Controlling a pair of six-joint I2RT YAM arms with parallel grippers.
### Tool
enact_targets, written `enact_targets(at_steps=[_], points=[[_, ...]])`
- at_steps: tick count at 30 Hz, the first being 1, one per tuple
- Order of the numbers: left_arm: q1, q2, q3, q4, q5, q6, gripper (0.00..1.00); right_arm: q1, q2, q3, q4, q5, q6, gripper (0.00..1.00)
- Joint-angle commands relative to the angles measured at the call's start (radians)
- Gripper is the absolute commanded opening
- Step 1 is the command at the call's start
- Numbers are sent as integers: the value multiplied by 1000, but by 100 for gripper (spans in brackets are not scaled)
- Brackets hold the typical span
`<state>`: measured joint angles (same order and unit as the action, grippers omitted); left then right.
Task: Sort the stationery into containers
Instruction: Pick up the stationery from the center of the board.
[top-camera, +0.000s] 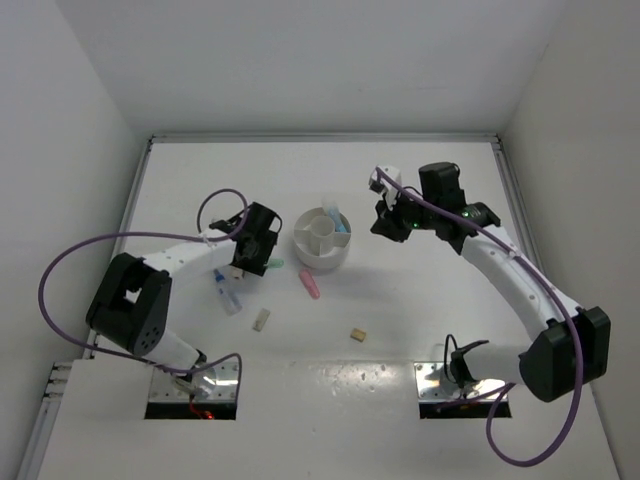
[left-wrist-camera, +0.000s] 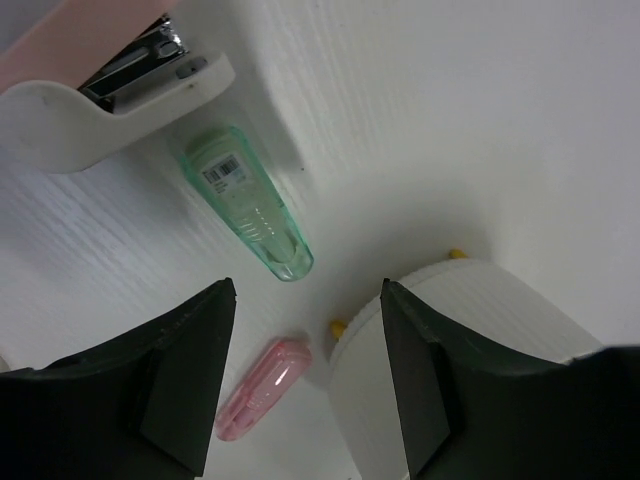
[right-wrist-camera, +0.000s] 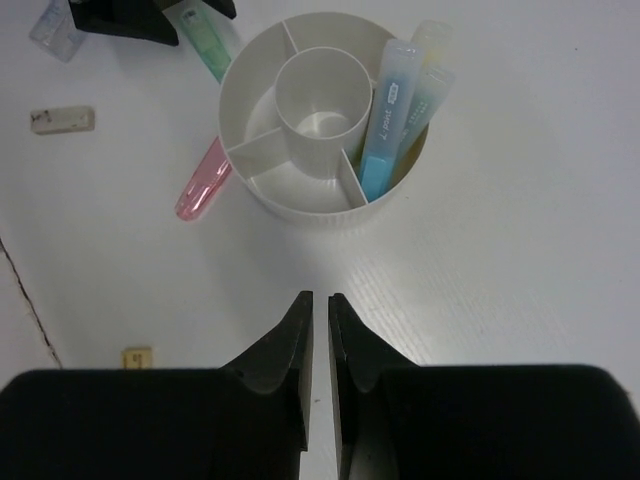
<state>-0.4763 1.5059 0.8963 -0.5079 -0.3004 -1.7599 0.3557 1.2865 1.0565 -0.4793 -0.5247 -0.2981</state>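
I see the bowl (top-camera: 322, 240) mid-desk (top-camera: 410, 290), sticks (right-wrist-camera: 385, 115) leaning in one outer compartment; a loose stick (top-camera: 310, 284) lies just beside its near wall, an eraser block (top-camera: 261, 319) closer to the arm bases.

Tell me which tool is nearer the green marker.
Left. The left tool is open just above the green marker, which lies right ahead of it. The right tool, shut, is across the white bowl from the marker.

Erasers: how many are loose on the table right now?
2. One eraser lies front-left of the bowl, just right of the clear tube; the other lies farther right, in front of the bowl. None shows inside the bowl in the right wrist view.
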Motion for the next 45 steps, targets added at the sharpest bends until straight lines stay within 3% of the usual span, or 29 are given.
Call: enact_targets(at_steps=[1, 5, 12, 19, 26, 36, 45], points=[[2, 4, 24, -40, -17, -105, 65, -4, -39, -13, 53, -12, 19, 12], [-10, 23, 15, -127, -8, -163, 65, -4, -39, -13, 53, -23, 19, 12], [47, 109, 131, -233, 1, -145, 65, -4, -59, -13, 53, -43, 30, 12], [67, 224, 213, -274, -11, -136, 65, -14, -101, -33, 53, -52, 30, 13], [76, 258, 187, -274, -11, -158, 64, -14, -122, -43, 53, -52, 30, 13], [136, 350, 223, -323, -20, -122, 53, -14, -151, -43, 53, -52, 39, 13], [136, 430, 296, -379, -20, -99, 52, -14, -171, -43, 64, -52, 39, 13]])
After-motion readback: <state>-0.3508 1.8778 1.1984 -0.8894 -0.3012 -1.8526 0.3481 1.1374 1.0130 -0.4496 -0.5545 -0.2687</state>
